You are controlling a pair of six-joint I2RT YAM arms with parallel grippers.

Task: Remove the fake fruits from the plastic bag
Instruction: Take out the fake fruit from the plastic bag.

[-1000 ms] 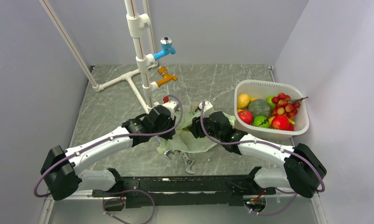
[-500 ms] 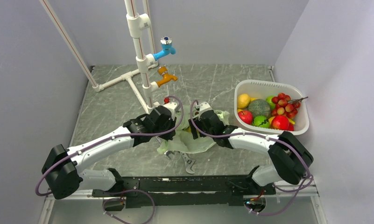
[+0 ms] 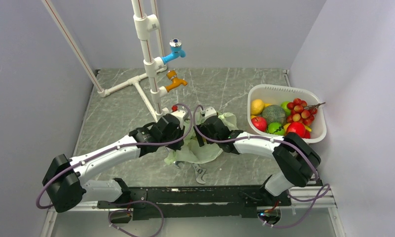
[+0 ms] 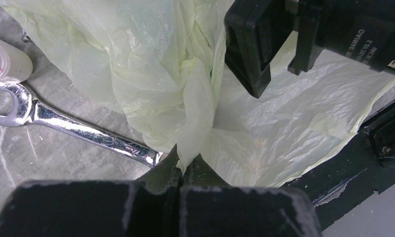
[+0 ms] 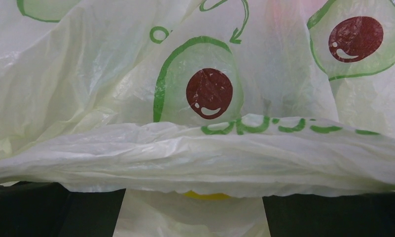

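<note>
The pale green plastic bag [image 3: 205, 150] lies crumpled on the table between my two grippers. My left gripper [image 4: 183, 165] is shut on a bunched fold of the bag [image 4: 195, 108]; from above it [image 3: 180, 132] sits at the bag's left edge. My right gripper [image 5: 195, 212] is open and pushed into the bag [image 5: 200, 148], whose avocado prints fill that view. A yellow fruit [image 5: 207, 196] peeks out under a bag fold between the open fingers. From above the right gripper [image 3: 204, 133] is over the bag's top. Other fruit inside the bag is hidden.
A white tub [image 3: 284, 89] at the right holds several fake fruits [image 3: 276, 116]. A metal wrench [image 3: 199, 172] lies by the bag's near edge, also in the left wrist view [image 4: 77, 126]. A white pipe stand with blue and orange taps [image 3: 148, 64] rises behind the left gripper.
My right arm has swung left and its gripper has pushed further into the bag, close beside the left gripper. The left gripper has stayed in place, holding the bag.
</note>
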